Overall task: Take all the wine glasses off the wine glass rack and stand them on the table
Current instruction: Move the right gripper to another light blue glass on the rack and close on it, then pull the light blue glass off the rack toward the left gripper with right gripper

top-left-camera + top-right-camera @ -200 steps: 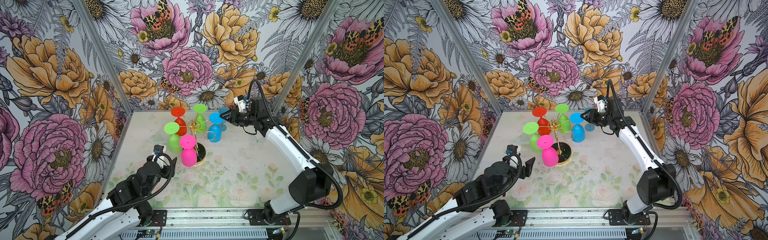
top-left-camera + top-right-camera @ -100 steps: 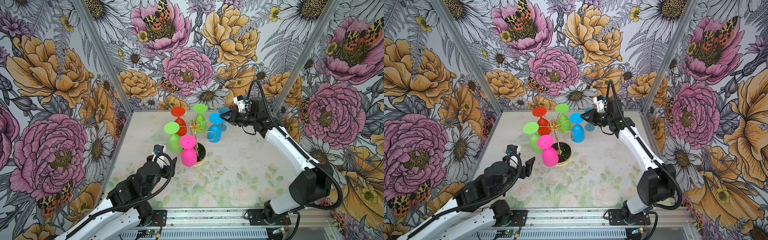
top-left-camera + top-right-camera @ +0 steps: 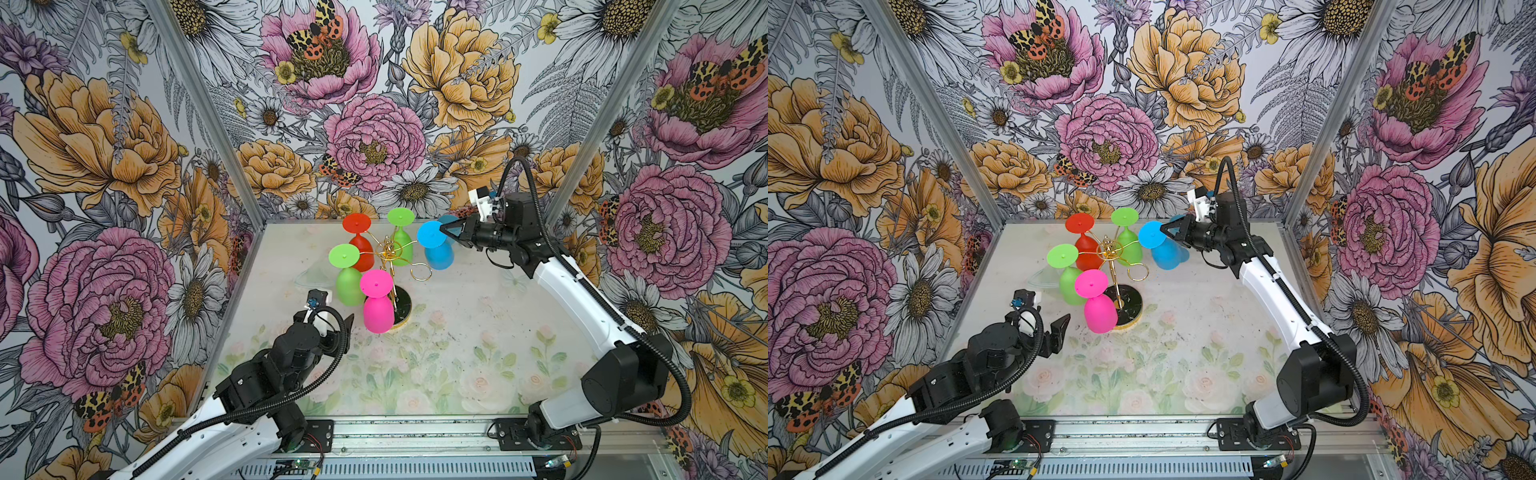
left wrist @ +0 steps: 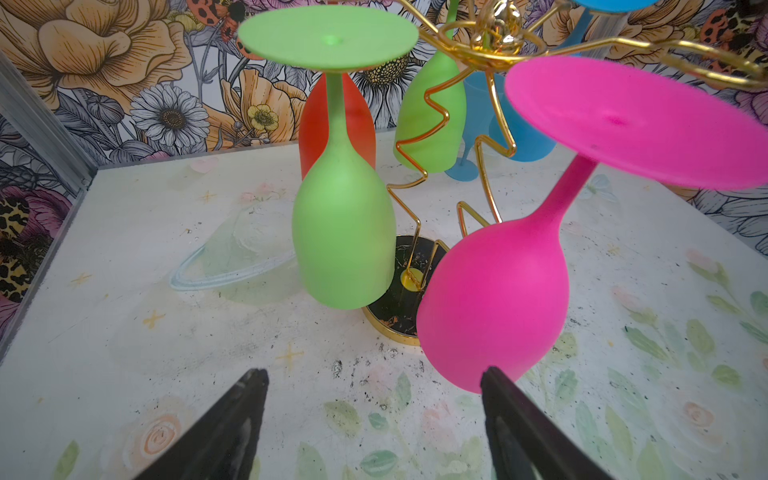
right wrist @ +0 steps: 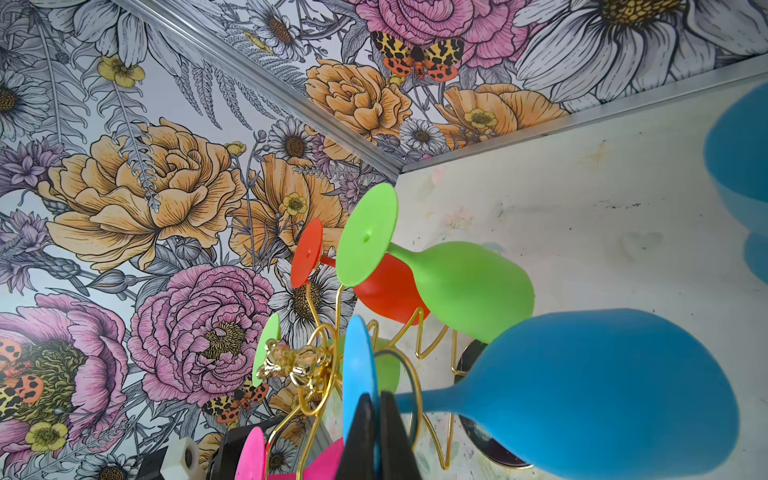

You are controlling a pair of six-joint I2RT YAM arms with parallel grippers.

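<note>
The right gripper (image 3: 443, 228) has just pinched shut on the blue wine glass (image 3: 438, 257) by its foot, so it looks ready to unhook it from the wine glass rack (image 3: 388, 251). The left gripper (image 4: 374, 374) hangs open and empty.

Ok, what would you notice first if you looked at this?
A thin gold wire wine glass rack stands mid-scene like a little tree, with a hot-pink plastic wine glass, a red one and two green ones hanging upside down. At its right side, the right arm's black fingers pinch the round foot of a blue plastic wine glass. Huge pink and orange flower wallpaper covers the walls.
</note>
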